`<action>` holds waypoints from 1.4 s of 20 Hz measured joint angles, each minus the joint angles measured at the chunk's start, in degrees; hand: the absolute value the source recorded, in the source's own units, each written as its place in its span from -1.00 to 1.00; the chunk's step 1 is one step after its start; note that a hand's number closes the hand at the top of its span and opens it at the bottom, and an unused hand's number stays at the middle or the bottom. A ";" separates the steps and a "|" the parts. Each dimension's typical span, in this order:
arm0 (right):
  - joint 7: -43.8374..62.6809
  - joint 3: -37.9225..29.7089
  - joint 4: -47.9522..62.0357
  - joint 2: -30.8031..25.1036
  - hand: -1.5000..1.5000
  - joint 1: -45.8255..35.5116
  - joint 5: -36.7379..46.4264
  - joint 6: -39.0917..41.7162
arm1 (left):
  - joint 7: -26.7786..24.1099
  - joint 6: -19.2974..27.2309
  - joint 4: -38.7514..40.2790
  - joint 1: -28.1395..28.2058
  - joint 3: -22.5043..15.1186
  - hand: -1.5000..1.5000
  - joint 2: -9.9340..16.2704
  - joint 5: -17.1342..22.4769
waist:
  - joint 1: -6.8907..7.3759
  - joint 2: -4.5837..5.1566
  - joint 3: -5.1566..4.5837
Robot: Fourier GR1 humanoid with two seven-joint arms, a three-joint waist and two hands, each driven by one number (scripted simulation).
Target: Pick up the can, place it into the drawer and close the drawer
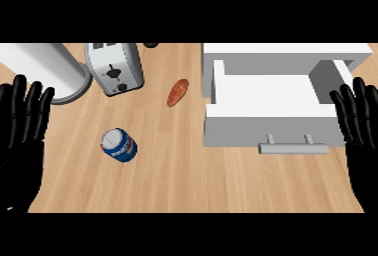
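Note:
A blue and white can stands on the wooden counter, left of centre. The white drawer is pulled open at the right, its inside bare, with a grey handle on its front. My left hand rests open at the left edge, fingers up, well left of the can. At the right edge my right hand rests open beside the drawer's right wall. Neither hand touches anything.
A silver toaster stands at the back, with a white cylinder on a round base to its left. An orange-brown bread roll lies between the toaster and the drawer.

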 measured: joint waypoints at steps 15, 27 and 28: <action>8.69 -7.49 0.54 1.67 -1.00 7.69 -3.84 -2.79 | 21.24 11.23 -1.37 5.34 -4.43 -1.00 -4.94 -13.75 | -0.33 1.00 -0.15; 6.89 -15.54 -2.49 0.85 -1.00 15.71 -10.95 3.81 | 33.88 10.66 -14.85 9.72 -6.35 -1.00 -4.80 -16.40 | -0.21 0.99 -0.19; 6.48 -16.68 -1.83 0.39 -1.00 15.92 -12.11 4.81 | 35.19 11.56 -15.38 9.31 -6.91 -1.00 -4.98 -16.88 | -0.24 0.98 -0.21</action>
